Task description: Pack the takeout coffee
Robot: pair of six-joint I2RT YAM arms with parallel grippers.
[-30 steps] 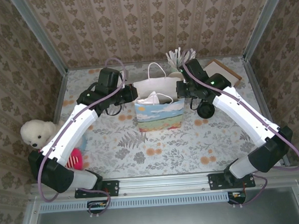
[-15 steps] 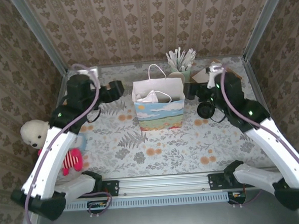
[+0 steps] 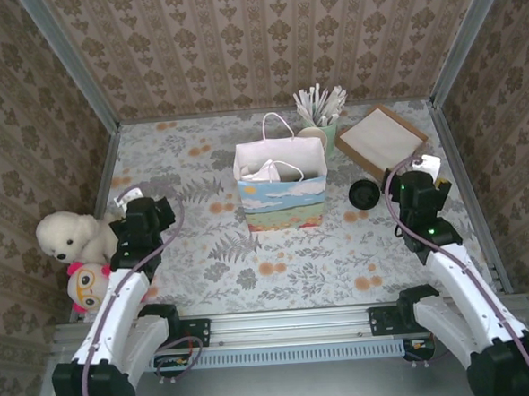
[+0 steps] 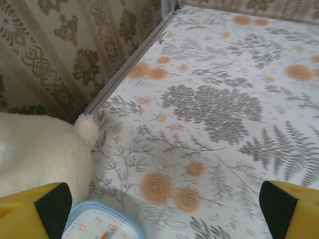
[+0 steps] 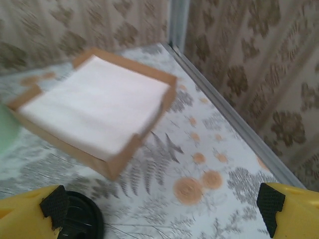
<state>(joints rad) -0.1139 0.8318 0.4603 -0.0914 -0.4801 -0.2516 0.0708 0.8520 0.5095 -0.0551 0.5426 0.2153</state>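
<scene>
Though meant for the bag, not in it yet: small green paper takeout coffee cup with round black plastic lid (image 3: 365, 194) upright on the table (image 3: 278, 278), just right of the white paper carrier bag with a painted landscape front (image 3: 283, 204), near it but apart. From above, little but the lid to see; from the right wrist, that lid (image 5: 79, 219) at the lower left, near the shallow brown cardboard tray of white napkins (image 5: 97, 107). Bag upright mid-table, mouth open upward, handles raised, white paper inside; probably set so to take a cup lowered straight in.

Left jaws spread wide, gripping nothing, well above the table's left side, near the white fluffy plush toy (image 4: 35, 154) and a blue-rimmed clock face (image 4: 102, 226). Right jaws likewise spread wide and empty, near the coffee, facing tray and right wall; seemingly the better placed for the pick.

Behind the bag, pale green cup stuffed with white plastic cutlery (image 3: 320, 114); by the plush toy, small doll with pink trim (image 3: 88, 282). Table covered in a pale cloth printed with grey ferns and orange flowers, flat all over. Closed in on three sides by panels of beige damask wallpaper between grey metal posts
</scene>
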